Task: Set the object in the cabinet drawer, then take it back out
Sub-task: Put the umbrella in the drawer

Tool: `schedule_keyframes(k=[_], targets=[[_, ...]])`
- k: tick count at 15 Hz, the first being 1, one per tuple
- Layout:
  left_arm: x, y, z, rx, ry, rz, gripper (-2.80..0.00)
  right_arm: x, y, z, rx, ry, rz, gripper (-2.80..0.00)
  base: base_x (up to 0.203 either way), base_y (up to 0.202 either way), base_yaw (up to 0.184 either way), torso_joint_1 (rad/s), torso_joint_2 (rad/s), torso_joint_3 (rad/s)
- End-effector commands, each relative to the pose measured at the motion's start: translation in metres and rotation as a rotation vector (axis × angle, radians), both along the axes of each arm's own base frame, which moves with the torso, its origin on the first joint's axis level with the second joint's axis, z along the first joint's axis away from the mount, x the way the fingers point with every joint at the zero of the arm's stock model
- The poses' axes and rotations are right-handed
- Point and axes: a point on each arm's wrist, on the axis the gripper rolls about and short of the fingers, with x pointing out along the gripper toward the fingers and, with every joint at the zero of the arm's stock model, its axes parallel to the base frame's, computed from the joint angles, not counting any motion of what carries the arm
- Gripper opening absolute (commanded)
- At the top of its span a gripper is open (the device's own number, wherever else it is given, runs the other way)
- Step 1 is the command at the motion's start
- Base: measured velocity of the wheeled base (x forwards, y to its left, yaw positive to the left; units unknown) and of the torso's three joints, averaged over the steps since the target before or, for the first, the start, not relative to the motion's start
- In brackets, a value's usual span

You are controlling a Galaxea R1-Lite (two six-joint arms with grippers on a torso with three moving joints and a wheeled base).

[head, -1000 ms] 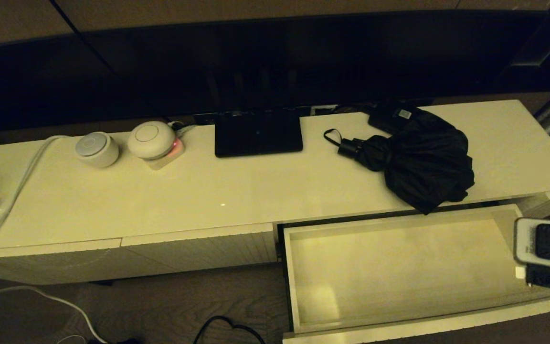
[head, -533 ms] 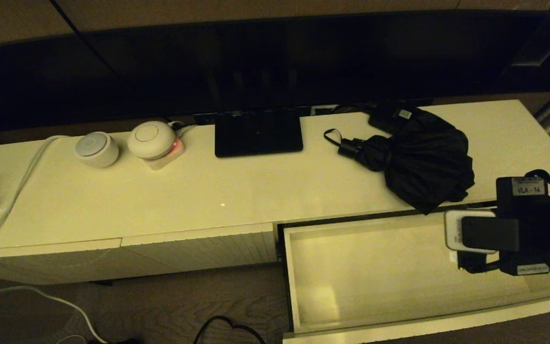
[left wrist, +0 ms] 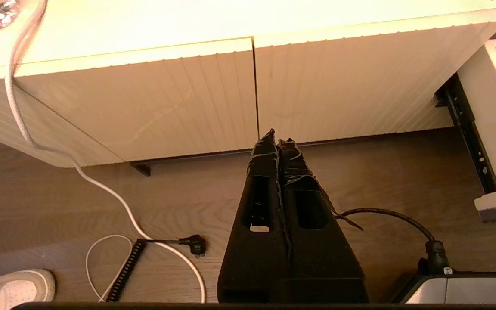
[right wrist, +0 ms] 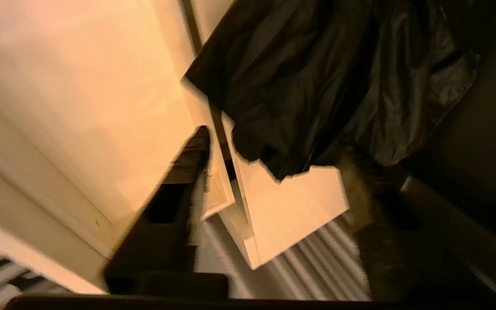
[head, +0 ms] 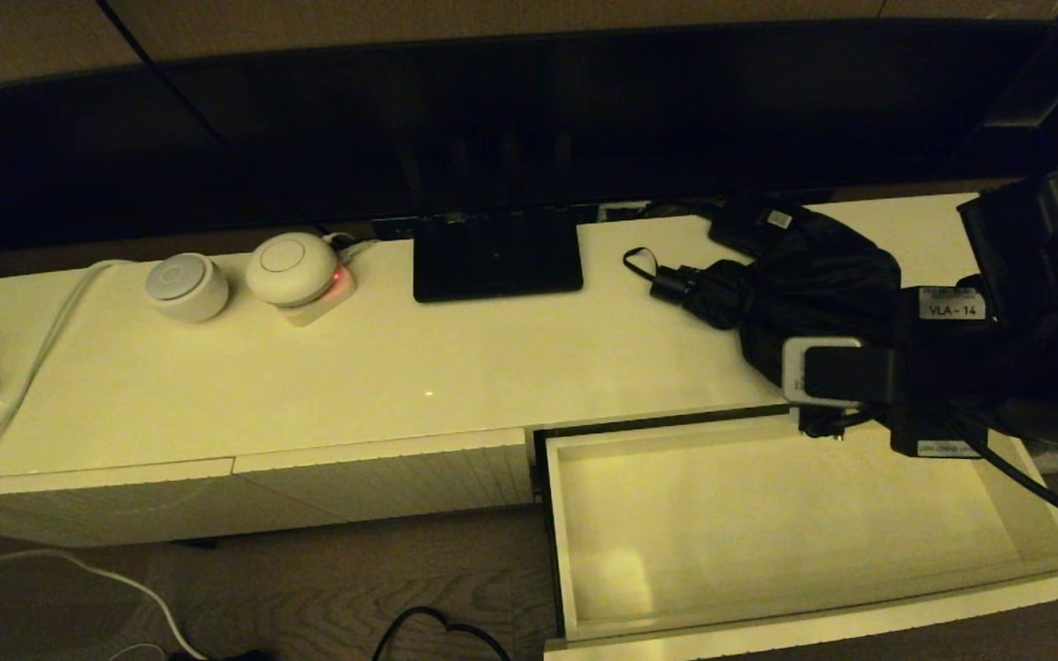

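Observation:
The black folding umbrella point(head: 804, 285) lies on the cabinet top behind the open drawer. Its short handle point(head: 671, 283) and wrist loop point left, and its bunchy fabric hangs over the top's front edge. The wide cream drawer point(head: 768, 523) is pulled out and holds nothing. My right wrist point(head: 860, 376) hovers over the umbrella's near right side. In the right wrist view the right gripper point(right wrist: 276, 144) is open, its fingers spread on either side of the fabric's edge point(right wrist: 317, 77) without touching it. The left gripper point(left wrist: 277, 140) hangs shut, low before the closed ribbed fronts.
A flat black stand point(head: 497, 252) and a small black box with a white label point(head: 754, 225) sit at the back. Two round white devices point(head: 185, 286) and a white cable point(head: 24, 386) lie to the left. More cables point(left wrist: 166, 241) trail on the floor.
My right arm has swung from beside the drawer's right end left and back over the umbrella's near side. The umbrella and drawer have not moved.

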Motion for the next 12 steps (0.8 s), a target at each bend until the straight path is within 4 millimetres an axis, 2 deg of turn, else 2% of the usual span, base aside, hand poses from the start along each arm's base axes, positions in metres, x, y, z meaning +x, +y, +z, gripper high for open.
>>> schedule_keyframes(k=[1,3,12], targets=[[0.0002,0.0,-0.0008,0.0,0.003,0.001,-2.8,0.0182,0.0072,-0.0069,-0.013,0.014,-0.047,0.0,0.0,0.0,0.0,0.0,0.0,0.0],[0.0002,0.0,-0.0008,0.0,0.003,0.001,-2.8,0.0247,0.0094,-0.0054,0.005,-0.007,-0.104,0.0,0.0,0.0,0.0,0.0,0.0,0.0],[0.0002,0.0,-0.0008,0.0,0.003,0.001,-2.8,0.0233,0.005,-0.0026,-0.008,-0.045,-0.237,0.0,0.0,0.0,0.0,0.0,0.0,0.0]])
